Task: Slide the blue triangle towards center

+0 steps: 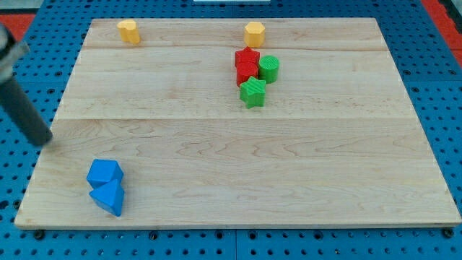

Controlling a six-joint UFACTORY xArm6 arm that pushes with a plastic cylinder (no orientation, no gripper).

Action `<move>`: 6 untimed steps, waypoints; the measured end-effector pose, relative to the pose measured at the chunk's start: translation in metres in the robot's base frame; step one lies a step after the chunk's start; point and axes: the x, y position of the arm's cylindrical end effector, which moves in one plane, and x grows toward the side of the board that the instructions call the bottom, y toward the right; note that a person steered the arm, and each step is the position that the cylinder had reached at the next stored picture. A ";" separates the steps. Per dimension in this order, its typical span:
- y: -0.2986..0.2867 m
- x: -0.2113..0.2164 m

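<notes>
The blue triangle (108, 198) lies near the board's bottom left corner, touching a second blue block (105, 172) just above it. My tip (45, 140) sits at the board's left edge, above and to the left of both blue blocks, apart from them. The rod runs up to the view's top left.
The wooden board (289, 180) fills the view. Two red blocks (247, 66), a green cylinder (269, 68) and a green star-like block (253, 93) cluster at the upper middle. Yellow blocks stand at the top left (128, 31) and top middle (254, 34).
</notes>
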 end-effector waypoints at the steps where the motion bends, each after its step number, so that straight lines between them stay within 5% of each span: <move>1: 0.047 0.076; 4: 0.205 0.048; 6: 0.198 0.005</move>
